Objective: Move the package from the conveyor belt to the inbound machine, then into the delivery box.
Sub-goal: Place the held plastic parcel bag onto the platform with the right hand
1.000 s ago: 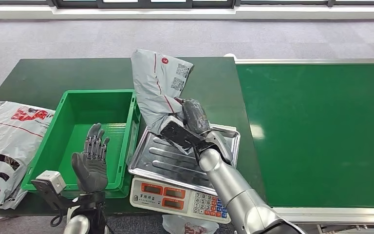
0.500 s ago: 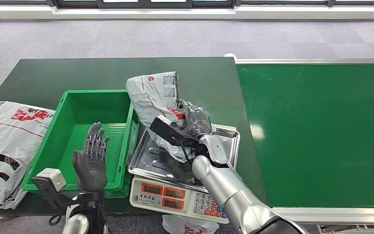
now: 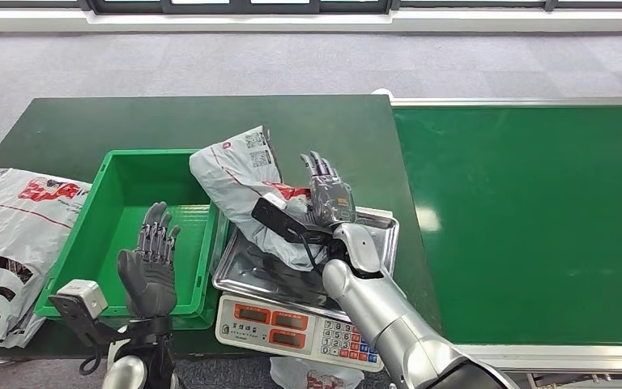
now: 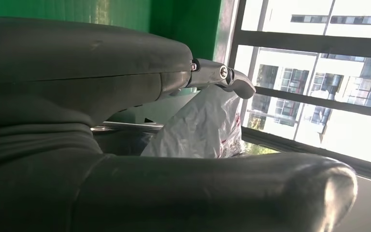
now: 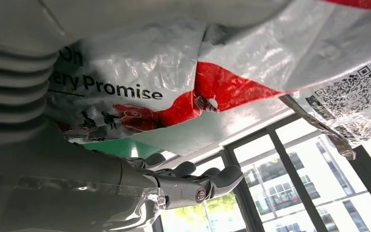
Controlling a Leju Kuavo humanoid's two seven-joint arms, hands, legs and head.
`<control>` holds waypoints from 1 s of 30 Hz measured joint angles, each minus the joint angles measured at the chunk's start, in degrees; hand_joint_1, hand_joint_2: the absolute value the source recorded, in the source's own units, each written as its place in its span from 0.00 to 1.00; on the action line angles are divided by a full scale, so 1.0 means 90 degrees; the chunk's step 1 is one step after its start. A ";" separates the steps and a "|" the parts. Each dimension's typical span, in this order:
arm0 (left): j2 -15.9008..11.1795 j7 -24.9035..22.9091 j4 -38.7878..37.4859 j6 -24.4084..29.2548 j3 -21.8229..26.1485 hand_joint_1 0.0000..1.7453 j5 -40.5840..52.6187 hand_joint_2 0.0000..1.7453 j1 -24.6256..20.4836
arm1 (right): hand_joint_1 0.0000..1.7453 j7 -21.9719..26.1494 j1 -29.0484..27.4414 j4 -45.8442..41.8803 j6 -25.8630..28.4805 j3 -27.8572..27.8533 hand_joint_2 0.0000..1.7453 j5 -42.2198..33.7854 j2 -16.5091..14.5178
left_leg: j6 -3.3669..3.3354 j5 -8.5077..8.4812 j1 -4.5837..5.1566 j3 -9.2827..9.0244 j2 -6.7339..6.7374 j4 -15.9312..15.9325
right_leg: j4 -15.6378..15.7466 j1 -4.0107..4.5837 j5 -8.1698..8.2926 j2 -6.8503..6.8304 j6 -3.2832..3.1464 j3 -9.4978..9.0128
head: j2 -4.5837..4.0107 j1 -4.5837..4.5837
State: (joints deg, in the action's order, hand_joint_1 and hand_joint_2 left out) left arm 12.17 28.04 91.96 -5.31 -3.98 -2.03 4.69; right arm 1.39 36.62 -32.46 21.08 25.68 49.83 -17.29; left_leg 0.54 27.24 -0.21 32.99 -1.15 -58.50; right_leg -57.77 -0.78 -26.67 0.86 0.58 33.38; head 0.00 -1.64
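— Head view first: what do you have?

— Your right hand (image 3: 325, 193) is released, fingers spread and pointing away from you, holding nothing. The package (image 3: 239, 174) lies just beside its palm, slumped half on the scale tray (image 3: 372, 243) under the hand and half across the near rim of the green box (image 3: 121, 212). The conveyor belt (image 3: 526, 219) sits well apart on the hand's other side.

— So what goes wrong from there?

— The bag looks balanced on that rim. I judge it could slide into the box before the scale reads it, or sag down between tray and box. If you sweep the open hand sideways, you could shove it off the tray.

— And the left wrist view?

— Your left hand (image 4: 77, 145) is open too, palm up over the box, with nothing between thumb and fingers. The crumpled bag shows beyond its fingertips, near but apart. Reach in carelessly and you may catch the box wall, not the plastic.

— Right wrist view?

— The printed film hangs close to the palm side of the hand, and the fingers stretch out beneath it without closing on it. I cannot tell whether the film touches the wrist cover. The plastic looks slick and loose, so a shallow pinch could gather only a fold and let the contents swing or drop when you lift.
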 joint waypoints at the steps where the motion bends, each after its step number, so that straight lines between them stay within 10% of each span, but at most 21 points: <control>1: 0.0000 0.0000 0.0001 0.0000 0.0000 0.00 0.0000 0.00 0.0000 | 0.00 -0.0002 0.0000 0.0000 0.0001 0.0003 0.00 0.0006 0.0001 | 0.0000 0.0000 0.0000 0.0000 0.0000 0.0000 | 0.0000 0.0000 0.0000 0.0000 0.0000 0.0000 | 0.0000 0.0000; 7: 0.0000 -0.0013 0.0028 0.0000 0.0001 0.00 0.0019 0.00 0.0007 | 0.00 -0.0362 -0.0013 -0.0103 -0.0002 0.0027 0.00 0.0549 0.0033 | 0.0000 0.0000 0.0000 0.0000 0.0000 0.0000 | 0.0000 0.0000 0.0000 0.0000 0.0000 0.0000 | 0.0000 0.0000; 11: 0.0000 -0.0035 0.0093 0.0002 0.0009 0.00 0.0039 0.00 0.0044 | 0.00 -0.0772 -0.0109 -0.0398 -0.0055 0.0027 1.00 0.1164 0.0107 | 0.0000 0.0000 0.0000 0.0000 0.0000 0.0000 | 0.0000 0.0000 0.0000 0.0000 0.0000 0.0000 | 0.0000 0.0000; 21: 0.0041 -0.0118 0.0572 0.0042 0.0091 0.00 0.0350 0.00 0.0485 | 0.00 -0.0760 -0.1227 -0.3149 -0.1515 0.0034 1.00 0.1658 0.0619 | -0.0002 0.0003 0.0001 0.0014 -0.0011 0.0000 | 0.0001 -0.0001 -0.0003 -0.0008 -0.0001 0.0012 | 0.0001 -0.0001; 30: 0.0099 -0.0128 0.0753 -0.0057 0.0199 0.00 0.0507 0.00 0.0598 | 0.00 -0.0784 -0.2011 -0.4952 -0.1391 -0.0212 1.00 0.1781 0.0929 | -0.0001 0.0004 0.0002 0.0016 -0.0006 0.0000 | 0.0003 -0.0001 -0.0002 -0.0006 -0.0001 0.0016 | 0.0001 0.0000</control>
State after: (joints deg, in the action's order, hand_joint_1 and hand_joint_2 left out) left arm 13.07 26.89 98.73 -5.83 -2.19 2.53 10.07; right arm -5.67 18.53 -77.03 8.56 23.77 65.87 -8.93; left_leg 0.53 27.27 -0.20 33.13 -1.21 -58.50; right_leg -57.74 -0.79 -26.69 0.81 0.58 33.52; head 0.01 -1.64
